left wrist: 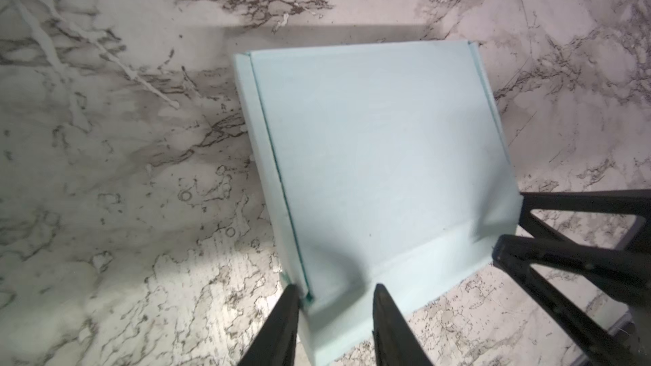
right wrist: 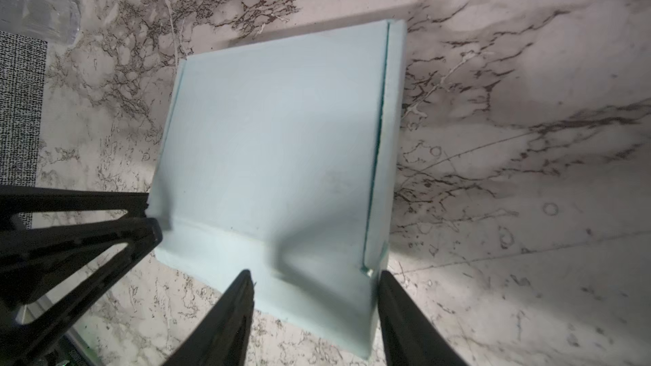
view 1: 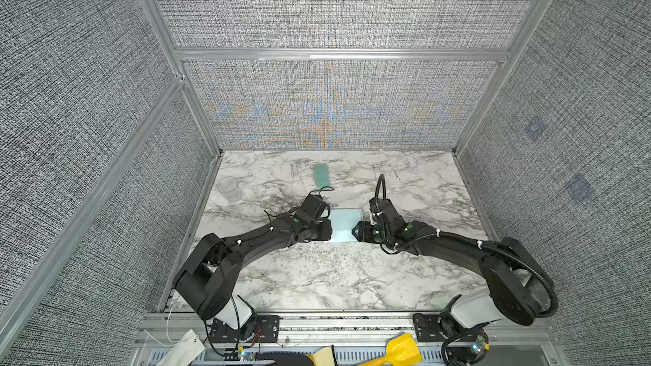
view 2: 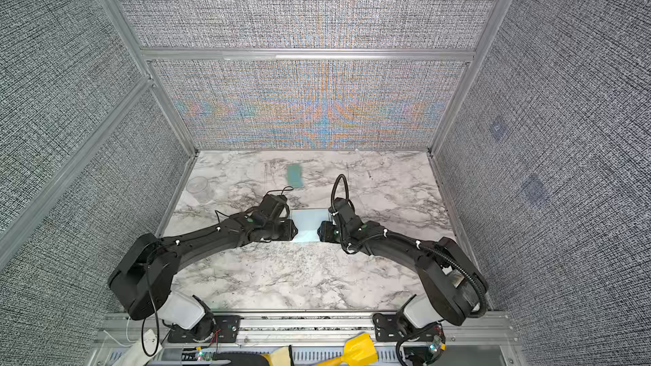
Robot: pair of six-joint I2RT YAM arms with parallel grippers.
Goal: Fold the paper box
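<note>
Left claw (left wrist: 334, 297) stands part open astride a near corner of the box (view 1: 343, 227), one finger outside the side wall, one over the front flap. Right claw (right wrist: 315, 283) straddles the other near corner likewise, pinching nothing visible. Both arms bow inward and low, meeting at the box midway across the table (view 1: 334, 276). Both top views hide the fingertips under the wrists; wrist views blur the flap.
</note>
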